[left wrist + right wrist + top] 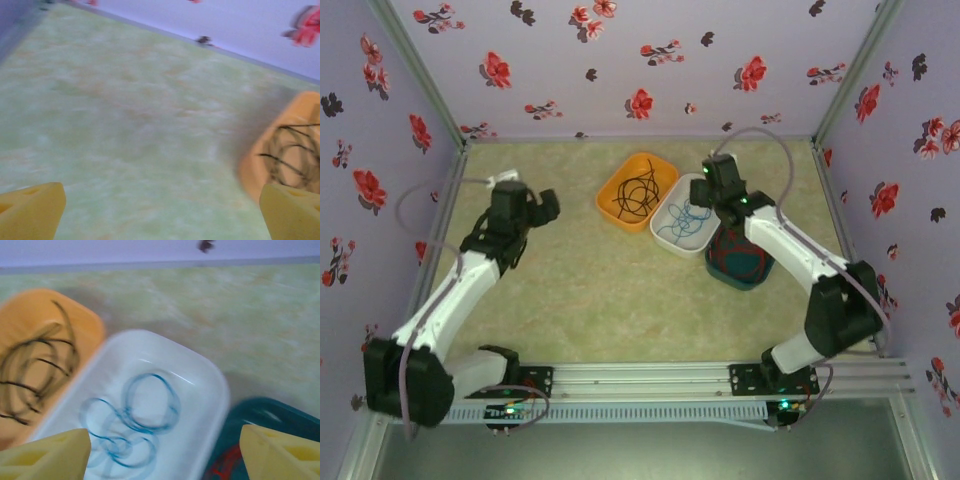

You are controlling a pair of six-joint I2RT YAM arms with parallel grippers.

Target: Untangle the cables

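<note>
Hovering empty and wide open, the right gripper (165, 452) overlooks a thin blue cable (131, 416) coiled in a white plastic tray (197, 390); the left gripper (160, 215) gapes empty too.

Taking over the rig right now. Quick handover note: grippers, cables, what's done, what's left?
Left gripper: open, empty, over bare table beside the orange tray.
Right gripper: open, empty, above the white tray.
Cables: black cable in the orange tray, blue cable in the white tray, red cable in the teal tray, partly hidden under the right arm.
Done: colours separated, one per tray.
Left: probably just pull the arms back, then check the red cable.
</note>
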